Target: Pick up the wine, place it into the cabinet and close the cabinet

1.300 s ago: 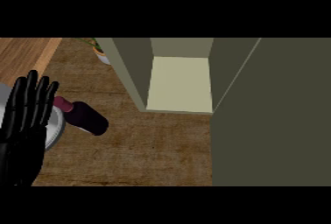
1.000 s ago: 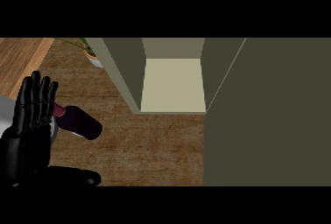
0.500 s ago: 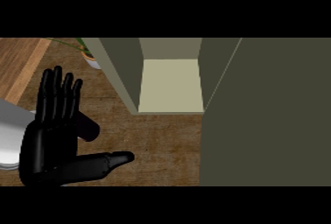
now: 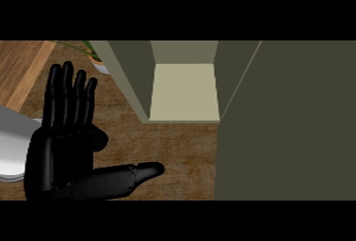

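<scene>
Nearest, at 7 o'clock: left hand (image 4: 59, 160), rising from the lower edge. Fingers (image 4: 69, 94) released, straight and close together, pointing to 12 o'clock. Thumb (image 4: 122, 176) spread toward 3 o'clock over the brown desk (image 4: 173, 146). Curled round nothing.

Wine (image 4: 101, 139) almost wholly hidden under the palm, with only a dark rounded bit peeking out at the palm's 3 o'clock edge, above the thumb and below the roots of the fingers. Placed on the desk between the plate and the cabinet, well short of the cabinet's opening. Touching the hand or merely beneath it: cannot tell.

At 9 o'clock, a pale grey plate (image 4: 14, 146), cut by the left edge and partly covered by the hand. Contents impossible to make out.

Farther, at 12 o'clock: cabinet (image 4: 132, 80) with olive-grey walls, standing open. Inside, a pale cream shelf (image 4: 184, 92) in view. Door (image 4: 292, 117) swung wide, filling the whole 3 o'clock side from top to bottom.

Farthest, at 11 o'clock: small white pot (image 4: 99, 67) with thin green leaves, just beside the cabinet's left wall and near the fingertips. At 10 o'clock, a lighter wooden strip (image 4: 24, 66) running along the desk's edge.
</scene>
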{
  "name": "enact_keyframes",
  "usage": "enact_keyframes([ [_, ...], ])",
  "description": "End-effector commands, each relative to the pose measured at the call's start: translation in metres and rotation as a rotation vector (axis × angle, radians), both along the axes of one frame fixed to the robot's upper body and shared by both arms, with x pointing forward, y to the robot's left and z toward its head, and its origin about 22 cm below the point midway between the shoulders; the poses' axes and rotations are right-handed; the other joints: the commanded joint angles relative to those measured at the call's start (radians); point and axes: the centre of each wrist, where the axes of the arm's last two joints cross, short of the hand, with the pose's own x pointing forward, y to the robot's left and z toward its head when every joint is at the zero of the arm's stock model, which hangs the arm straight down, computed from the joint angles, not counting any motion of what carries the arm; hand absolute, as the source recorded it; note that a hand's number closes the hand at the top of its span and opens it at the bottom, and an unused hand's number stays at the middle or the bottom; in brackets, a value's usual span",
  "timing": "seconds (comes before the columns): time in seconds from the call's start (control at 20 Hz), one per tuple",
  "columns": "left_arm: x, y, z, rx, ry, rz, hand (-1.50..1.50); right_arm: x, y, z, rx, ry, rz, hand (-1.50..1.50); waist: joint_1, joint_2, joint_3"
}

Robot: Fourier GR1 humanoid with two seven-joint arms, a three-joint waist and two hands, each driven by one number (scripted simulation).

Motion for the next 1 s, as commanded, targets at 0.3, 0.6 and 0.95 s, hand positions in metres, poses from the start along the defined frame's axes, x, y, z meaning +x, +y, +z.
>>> enact_keyframes([
  [0.3, 0.001, 0.013, 0.007, -0.039, 0.024, 0.062, -1.50, -0.013, 0.006, 0.019, 0.010, -0.026, -0.010, -1.50, 0.000, 0.001, 0.000],
  [0.6, -0.023, 0.033, 0.030, -0.017, 0.022, 0.120, -1.50, -0.018, 0.015, 0.029, 0.014, -0.029, -0.010, -1.50, 0.003, 0.000, -0.001],
  [0.95, -0.026, 0.049, 0.023, -0.009, 0.037, 0.183, -1.50, -0.028, 0.011, 0.041, 0.005, -0.028, -0.018, -1.50, 0.000, 0.000, -0.001],
])
